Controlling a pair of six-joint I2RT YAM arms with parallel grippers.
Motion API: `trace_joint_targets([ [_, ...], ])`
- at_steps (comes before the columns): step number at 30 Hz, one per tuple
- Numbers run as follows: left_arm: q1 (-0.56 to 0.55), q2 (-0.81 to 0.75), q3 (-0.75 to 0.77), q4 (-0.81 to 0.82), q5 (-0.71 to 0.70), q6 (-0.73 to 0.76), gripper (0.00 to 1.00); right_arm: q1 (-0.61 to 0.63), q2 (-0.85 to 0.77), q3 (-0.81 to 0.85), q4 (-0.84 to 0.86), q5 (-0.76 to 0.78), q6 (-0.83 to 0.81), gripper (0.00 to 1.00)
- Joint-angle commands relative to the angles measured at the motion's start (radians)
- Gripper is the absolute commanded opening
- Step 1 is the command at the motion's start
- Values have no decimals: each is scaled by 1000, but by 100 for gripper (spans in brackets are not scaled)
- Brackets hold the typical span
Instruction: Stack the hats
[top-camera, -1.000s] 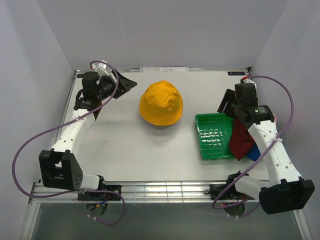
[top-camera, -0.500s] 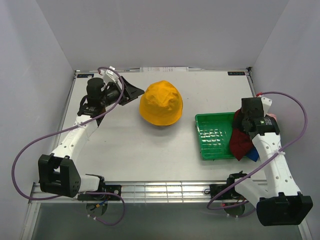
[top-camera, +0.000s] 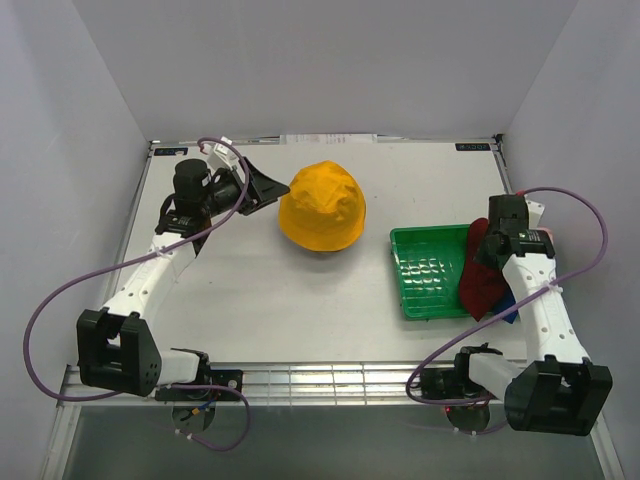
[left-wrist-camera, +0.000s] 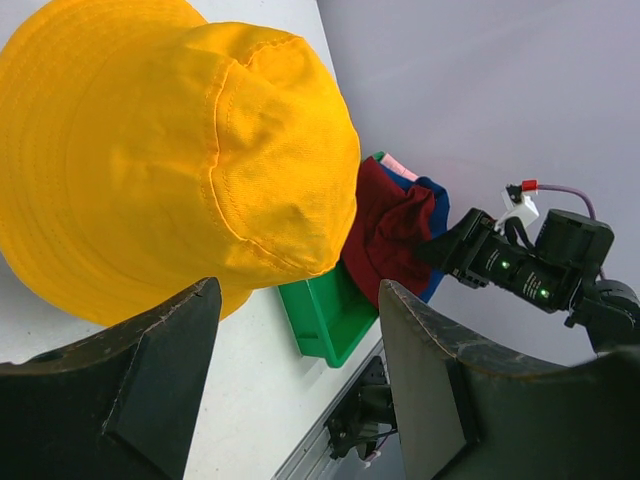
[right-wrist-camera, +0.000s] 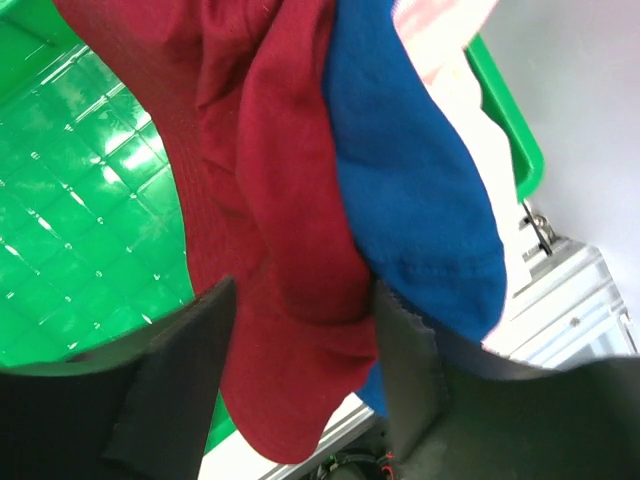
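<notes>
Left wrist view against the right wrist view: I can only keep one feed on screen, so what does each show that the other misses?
Only the left wrist view shows the yellow hat, crown up, and the right arm beyond it. Only the right wrist view shows the gridded floor of the green tray close up. Both show the dark red hat and the blue hat bunched together at the tray.

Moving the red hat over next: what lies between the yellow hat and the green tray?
Nothing. The top view shows only a bare strip of table between the yellow hat and the green tray.
</notes>
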Motion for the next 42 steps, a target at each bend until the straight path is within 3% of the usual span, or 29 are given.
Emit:
trace_joint_targets([
  [1, -3, -49, -17, 14, 24, 8, 74, -12, 26, -18, 71, -38, -28, 57],
  [11, -3, -60, -29, 14, 14, 4, 74, -16, 31, 37, 84, -116, -47, 8],
  [21, -6, -73, -16, 52, 9, -38, 75, -15, 5, 351, 139, -659, -5, 8],
  [28, -14, -63, 9, 126, 17, -123, 79, -15, 81, 578, 205, -901, 65, 8],
  [34, -54, -29, 15, 265, 32, -246, 83, -12, 103, 594, 481, -1174, 218, 8],
  [42, -153, 52, 67, 400, -66, -427, 85, 72, 147, 636, 719, -1279, 389, 8],
])
